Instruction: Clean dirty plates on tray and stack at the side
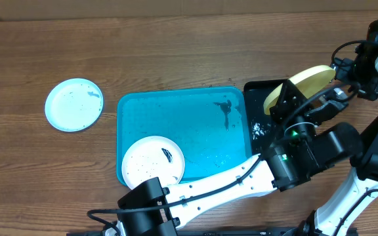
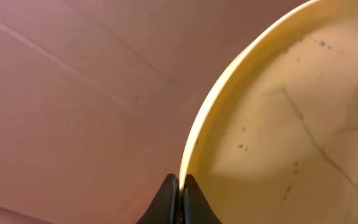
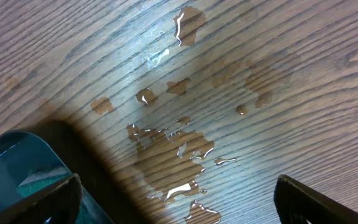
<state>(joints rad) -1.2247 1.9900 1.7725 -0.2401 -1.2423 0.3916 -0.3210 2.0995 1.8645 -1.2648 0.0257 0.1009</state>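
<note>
A wooden worktop (image 1: 176, 46) seen from above. The left pincer (image 2: 180, 180) is clenched on the rim of the yellow-green plate (image 1: 307, 82), holding it tilted above a black tray (image 1: 254, 98) at the right. Dark specks and streaks mark the plate's face. Beside the black tray lies the turquoise tray (image 1: 182, 111), wet, with the white plate (image 1: 153, 162) in its near left corner. The light teal plate (image 1: 74, 105) sits alone on the worktop, well to the left. The right pincer (image 3: 178, 183) is spread wide, grasping nothing, above puddles of water (image 3: 173, 149) on the wood.
</note>
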